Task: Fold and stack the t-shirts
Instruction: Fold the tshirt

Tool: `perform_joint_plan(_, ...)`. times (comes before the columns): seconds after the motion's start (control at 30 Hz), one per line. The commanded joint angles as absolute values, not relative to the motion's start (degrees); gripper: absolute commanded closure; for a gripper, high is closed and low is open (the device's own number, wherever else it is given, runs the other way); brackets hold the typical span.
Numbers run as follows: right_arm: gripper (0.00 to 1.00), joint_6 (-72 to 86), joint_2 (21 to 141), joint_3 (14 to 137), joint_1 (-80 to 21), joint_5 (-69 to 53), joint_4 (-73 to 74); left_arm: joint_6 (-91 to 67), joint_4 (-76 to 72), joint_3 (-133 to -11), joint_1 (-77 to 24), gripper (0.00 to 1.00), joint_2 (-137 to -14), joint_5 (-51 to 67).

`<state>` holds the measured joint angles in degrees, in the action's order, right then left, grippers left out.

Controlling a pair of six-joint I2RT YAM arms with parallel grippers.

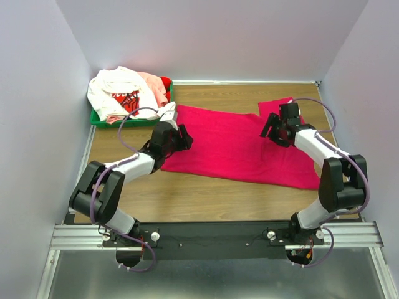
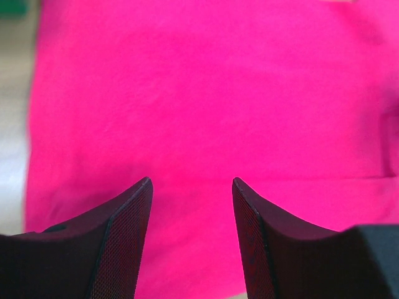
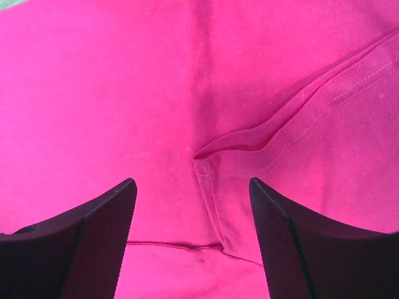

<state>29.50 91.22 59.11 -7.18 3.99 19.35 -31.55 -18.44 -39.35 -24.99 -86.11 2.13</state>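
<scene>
A magenta-red t-shirt (image 1: 237, 146) lies spread across the middle of the wooden table. My left gripper (image 1: 182, 138) hangs open over its left edge, and the left wrist view shows only the magenta cloth (image 2: 206, 99) between the spread fingers. My right gripper (image 1: 274, 132) stands open above the shirt's right part near a sleeve. In the right wrist view a sleeve seam and hem (image 3: 212, 180) lie between the open fingers, with nothing gripped. More t-shirts, a white one with a red print (image 1: 121, 93), a pale pink one (image 1: 151, 81) and a red one (image 1: 166, 82), are heaped at the back left.
The heap sits in a green plastic tray (image 1: 100, 119) in the back left corner. Pale walls close off the left, back and right sides. Bare wood (image 1: 206, 196) runs between the shirt and the arms' metal base rail (image 1: 212, 235).
</scene>
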Motion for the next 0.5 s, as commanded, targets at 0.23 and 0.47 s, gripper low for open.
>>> perform_joint_plan(0.23, 0.11, 31.73, 92.72, 51.42, -7.38, 2.29, 16.88, -31.02, -26.63, -43.95, -27.25, 0.38, -99.66, 7.47)
perform_joint_plan(0.47, 0.0, 36.73, 90.8, 44.13, -7.38, 2.81, 17.14, -31.9, -27.77, -38.33, -28.12, 0.38, -100.46, 5.63)
